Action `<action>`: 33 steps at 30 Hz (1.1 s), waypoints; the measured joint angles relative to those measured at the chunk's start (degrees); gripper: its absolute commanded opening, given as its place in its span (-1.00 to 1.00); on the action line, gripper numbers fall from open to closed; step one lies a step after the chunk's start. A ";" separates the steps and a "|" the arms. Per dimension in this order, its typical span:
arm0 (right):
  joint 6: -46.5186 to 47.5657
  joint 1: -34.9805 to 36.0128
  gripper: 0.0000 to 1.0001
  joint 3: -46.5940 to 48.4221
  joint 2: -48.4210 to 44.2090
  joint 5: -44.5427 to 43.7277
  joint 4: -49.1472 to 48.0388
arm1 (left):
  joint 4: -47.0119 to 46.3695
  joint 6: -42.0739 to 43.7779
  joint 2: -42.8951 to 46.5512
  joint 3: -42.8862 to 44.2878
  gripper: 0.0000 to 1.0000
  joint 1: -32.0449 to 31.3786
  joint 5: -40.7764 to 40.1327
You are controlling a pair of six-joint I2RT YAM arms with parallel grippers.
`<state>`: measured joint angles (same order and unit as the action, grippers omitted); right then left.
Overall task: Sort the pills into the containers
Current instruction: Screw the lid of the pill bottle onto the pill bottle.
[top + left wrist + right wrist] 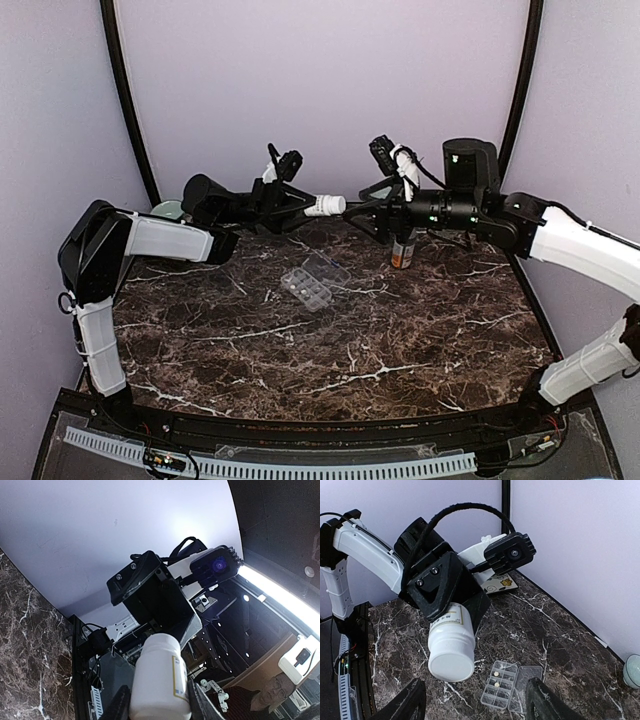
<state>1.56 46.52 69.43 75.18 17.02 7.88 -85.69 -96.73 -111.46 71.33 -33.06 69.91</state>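
My left gripper (318, 206) is shut on a small white bottle (326, 205), held level above the back of the table with its cap end towards the right arm. The left wrist view shows the bottle (160, 680) squeezed between my fingers. My right gripper (362, 216) faces the cap a short way off, open and not touching the bottle (451, 647), with its fingertips (409, 704) spread wide on both sides. Below lies the clear organiser box (307, 285) with its lid (526, 679) folded open. Two pale pills (496, 672) sit in separate containers (500, 686).
An amber bottle (402, 251) stands under the right arm at the back of the dark marble table (400, 340). A pale green dish (633, 670) and a printed card (501, 583) lie near the back wall.
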 measured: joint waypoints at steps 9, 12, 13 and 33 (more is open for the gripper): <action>1.20 0.00 0.27 2.97 2.64 1.22 0.48 | 0.00 -0.11 -0.85 1.03 -1.00 0.00 0.76; 1.42 0.00 0.21 3.21 3.04 1.49 1.03 | 0.00 -0.20 -1.16 1.53 -1.00 0.00 1.03; 1.46 0.00 0.18 3.28 3.15 1.62 1.25 | 0.00 -0.22 -1.27 1.73 -1.00 0.00 1.07; 4.15 0.33 -0.39 6.91 5.68 2.78 3.23 | 0.02 -1.01 -3.34 3.69 -1.00 0.02 1.38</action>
<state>5.72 46.85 76.34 80.86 19.79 11.11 -85.67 -97.73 -114.80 75.02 -33.04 71.29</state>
